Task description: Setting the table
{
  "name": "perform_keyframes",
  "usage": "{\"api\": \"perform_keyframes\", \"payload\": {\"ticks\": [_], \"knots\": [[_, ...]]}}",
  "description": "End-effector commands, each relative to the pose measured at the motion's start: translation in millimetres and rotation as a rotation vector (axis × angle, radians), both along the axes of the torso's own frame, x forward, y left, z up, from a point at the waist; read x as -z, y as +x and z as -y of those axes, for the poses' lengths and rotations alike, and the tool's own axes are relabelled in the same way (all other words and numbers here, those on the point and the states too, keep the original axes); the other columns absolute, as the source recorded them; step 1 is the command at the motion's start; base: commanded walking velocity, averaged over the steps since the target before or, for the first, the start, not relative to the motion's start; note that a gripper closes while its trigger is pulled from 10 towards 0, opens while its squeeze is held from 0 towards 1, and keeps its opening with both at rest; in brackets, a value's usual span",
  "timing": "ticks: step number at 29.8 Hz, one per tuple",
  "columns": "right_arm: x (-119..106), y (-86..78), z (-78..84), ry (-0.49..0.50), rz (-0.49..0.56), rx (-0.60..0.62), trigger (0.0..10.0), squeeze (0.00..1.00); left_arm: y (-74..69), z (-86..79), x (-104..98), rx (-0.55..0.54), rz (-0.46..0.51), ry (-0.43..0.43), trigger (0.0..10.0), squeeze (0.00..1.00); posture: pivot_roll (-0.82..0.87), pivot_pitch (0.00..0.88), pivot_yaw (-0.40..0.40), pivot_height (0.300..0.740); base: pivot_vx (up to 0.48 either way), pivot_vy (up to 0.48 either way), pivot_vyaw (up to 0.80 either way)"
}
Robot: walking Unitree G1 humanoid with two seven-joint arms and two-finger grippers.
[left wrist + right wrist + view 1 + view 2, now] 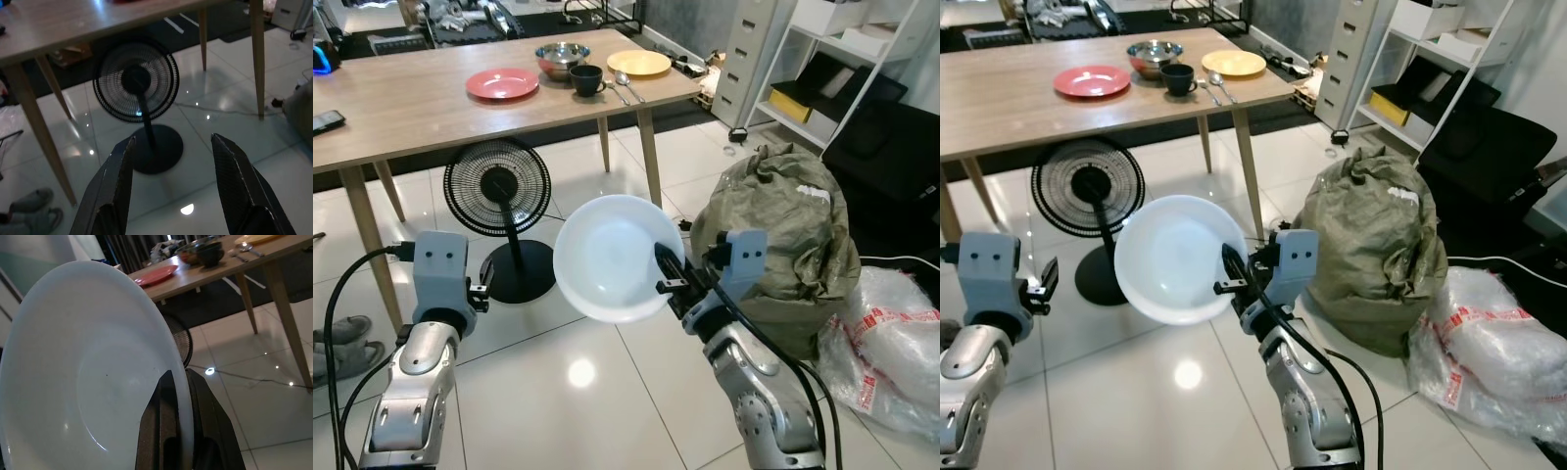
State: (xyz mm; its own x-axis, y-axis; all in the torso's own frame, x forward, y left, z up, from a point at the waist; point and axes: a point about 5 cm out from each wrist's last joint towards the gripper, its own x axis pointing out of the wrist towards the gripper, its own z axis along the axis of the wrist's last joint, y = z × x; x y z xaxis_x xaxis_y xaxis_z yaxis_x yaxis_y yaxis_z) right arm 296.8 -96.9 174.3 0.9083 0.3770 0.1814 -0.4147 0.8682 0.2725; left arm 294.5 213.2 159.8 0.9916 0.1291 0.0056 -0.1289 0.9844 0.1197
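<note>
Your right gripper (666,266) is clamped on the rim of a white bowl (607,257), one black finger on each face, and it holds the plate up on edge in front of the robot, its hollow side turned toward the head camera. In the right wrist view the rim runs straight down between the two fingers (161,431), so the pinch looks firm.

Your left gripper (171,188) hangs lower on the robot's left with its fingers spread apart and nothing between them; it points toward a black standing fan (497,186) on the tiled floor (578,392).

Ahead of you stands the wooden table (411,103), well apart from the white bowl. On its far right part you see a red plate (502,83), a steel bowl (562,57), a dark cup (586,79) just in front of the bowl, a yellow plate (638,63) and a spoon (626,84) lying beside the cup. A dark flat object, probably a phone (327,120), lies near the table's left edge.

To the robot's right a stuffed green sack (783,235) sits on the floor, with a clear plastic bag (886,343) next to it. A pair of grey shoes (342,343) lies by the left table leg.
</note>
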Motion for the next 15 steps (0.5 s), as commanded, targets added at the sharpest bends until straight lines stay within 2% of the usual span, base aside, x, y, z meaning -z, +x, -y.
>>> {"api": "perform_keyframes", "payload": {"ticks": [1,10,15], "knots": [[-2.5,-0.5,2.0,0.012,0.015,0.006,10.0,0.0,-0.6,0.2,4.4,-0.002,-0.015,0.007,10.0,0.0,0.02,0.043,0.088,0.74,0.454,0.0,0.49],[-0.7,2.0,2.3,-0.017,0.007,0.017,10.0,0.0,-0.8,0.1,4.1,-0.003,-0.015,0.006,10.0,0.0,0.02,0.042,0.087,0.74,0.457,0.0,0.79],[-0.5,3.5,3.5,-0.011,0.001,0.025,10.0,0.0,-0.7,-0.1,4.1,-0.004,-0.015,0.006,10.0,0.0,0.02,0.043,0.088,0.74,0.458,0.0,0.0]]}}
